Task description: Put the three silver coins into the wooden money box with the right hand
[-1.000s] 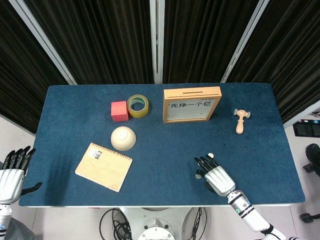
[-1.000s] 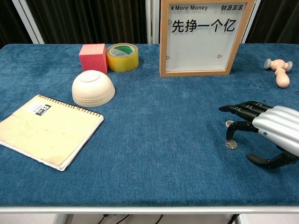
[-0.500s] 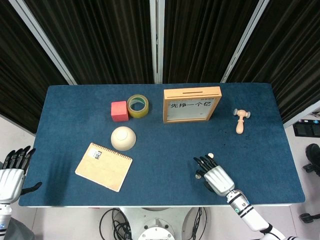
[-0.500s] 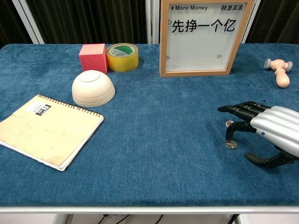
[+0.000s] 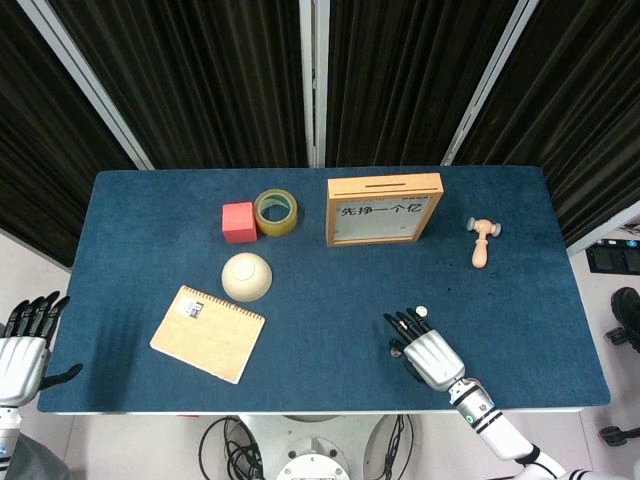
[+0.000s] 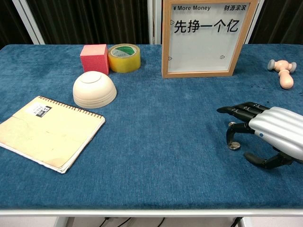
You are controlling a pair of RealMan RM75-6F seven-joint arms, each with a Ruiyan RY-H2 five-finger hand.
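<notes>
The wooden money box (image 5: pixel 384 208) stands upright at the back centre with its slot on top; the chest view shows its white front (image 6: pixel 203 38). My right hand (image 5: pixel 425 352) hovers palm down near the front edge, fingers spread and curved, holding nothing. One silver coin (image 5: pixel 421 311) lies just beyond its fingertips. Another coin (image 6: pixel 233 147) lies on the cloth under the hand (image 6: pixel 267 132), with a fingertip (image 6: pixel 230 140) touching down at its edge. A third coin does not show. My left hand (image 5: pixel 22 345) hangs off the table's left front corner, fingers apart and empty.
On the blue table (image 5: pixel 330 280) sit a red cube (image 5: pixel 238 221), a yellow tape roll (image 5: pixel 276 211), an upturned cream bowl (image 5: pixel 247 276) and a spiral notebook (image 5: pixel 207 332) on the left. A small wooden mallet (image 5: pixel 482 239) lies right of the box.
My right hand has crept a little to the left over the coin, its fingertip staying by it. The left hand has barely moved. The coins have not moved.
</notes>
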